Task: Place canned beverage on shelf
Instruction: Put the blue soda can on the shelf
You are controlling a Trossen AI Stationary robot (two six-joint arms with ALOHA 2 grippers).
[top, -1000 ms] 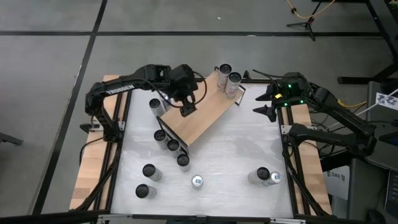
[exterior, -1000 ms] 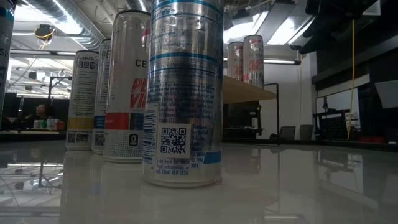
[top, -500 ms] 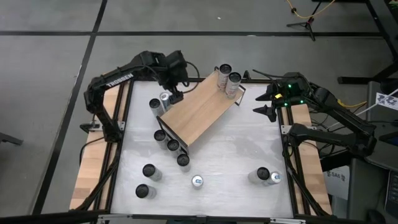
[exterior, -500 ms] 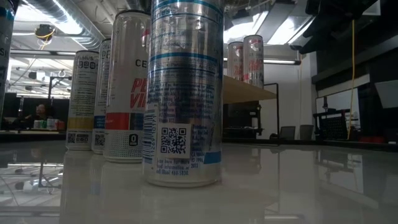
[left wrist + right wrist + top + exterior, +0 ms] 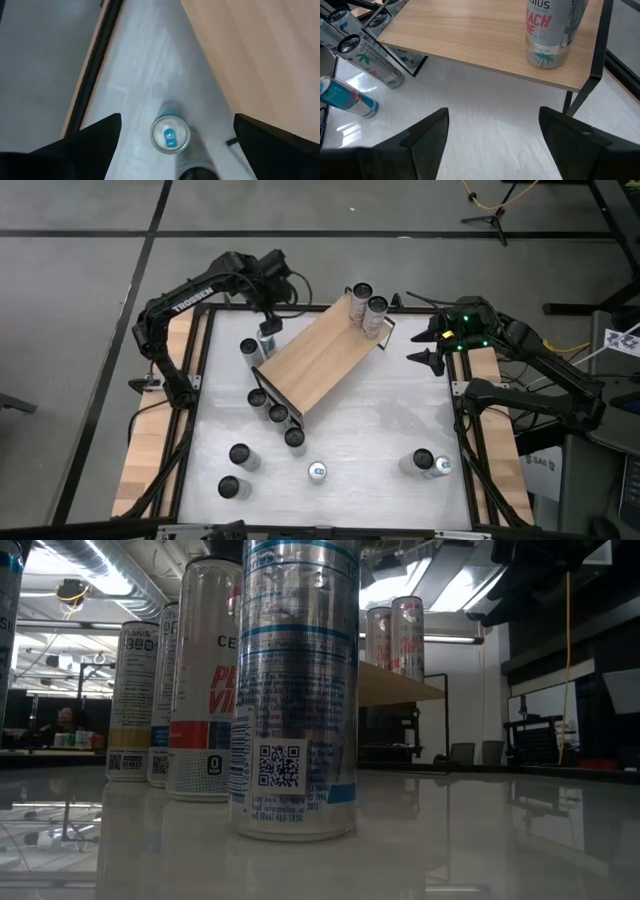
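Cans: two [image 5: 367, 306] already stand on the shelf [image 5: 322, 359], the rest wait on the table [image 5: 380, 430], and the left gripper [image 5: 268, 325] hovers spread wide over one [image 5: 170, 134] beside it.

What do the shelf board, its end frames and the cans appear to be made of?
Shelf: light wood, or a wood-look laminate, matte, with visible grain in the right wrist view. Frame: thin black bars, probably painted metal. Cans: shiny silver metal, likely aluminium, with printed labels and bright reflections. Tabletop: white and glossy, mirroring the cans; its material is unclear.
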